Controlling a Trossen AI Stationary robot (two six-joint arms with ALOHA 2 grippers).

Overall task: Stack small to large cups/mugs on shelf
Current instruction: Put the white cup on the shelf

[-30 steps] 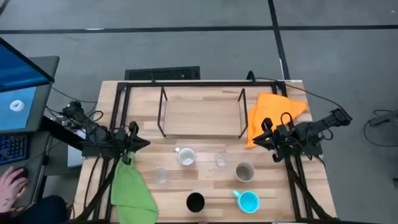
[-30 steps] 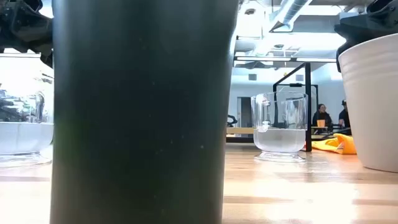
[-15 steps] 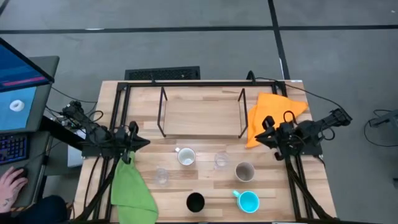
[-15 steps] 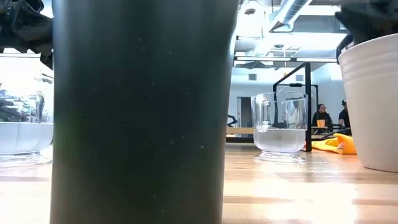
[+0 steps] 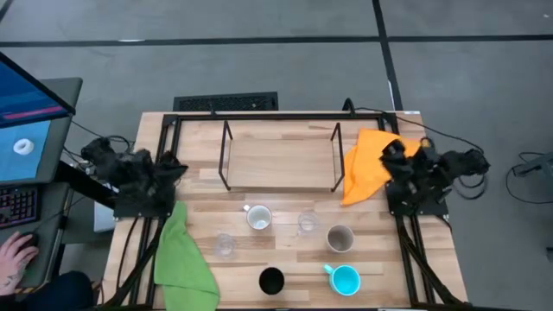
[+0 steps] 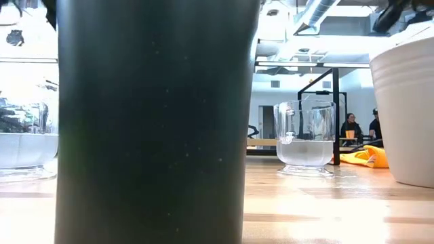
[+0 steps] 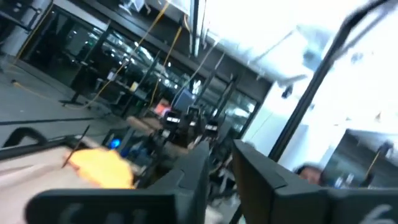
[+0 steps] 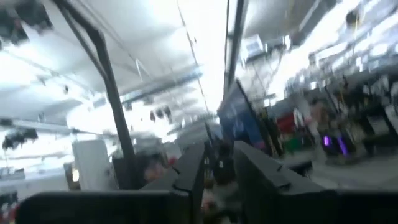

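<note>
Six vessels stand on the table in front of the shelf (image 5: 281,160): a white mug (image 5: 258,218), a grey-beige mug (image 5: 340,238), a black mug (image 5: 271,281), a light blue mug (image 5: 344,278) and two clear glass cups (image 5: 307,222) (image 5: 225,245). The shelf's board holds nothing. My left gripper (image 5: 168,164) is drawn back at the table's left edge and my right gripper (image 5: 393,151) at its right edge. Both are tipped upward, partly open and empty, far from the cups. In the wrist views the left gripper (image 7: 221,155) and the right gripper (image 8: 217,155) face the ceiling.
An orange cloth (image 5: 376,160) lies right of the shelf, under my right arm. A green cloth (image 5: 181,259) lies at the near left. A larger black frame (image 5: 276,115) surrounds the shelf. In the low view the black mug (image 6: 156,122) fills the foreground. People sit far behind.
Both arms have drawn back from the table's middle, the left toward the left edge and the right toward the right edge. Both grippers have tipped upward and risen out of the low view. No cup has moved.
</note>
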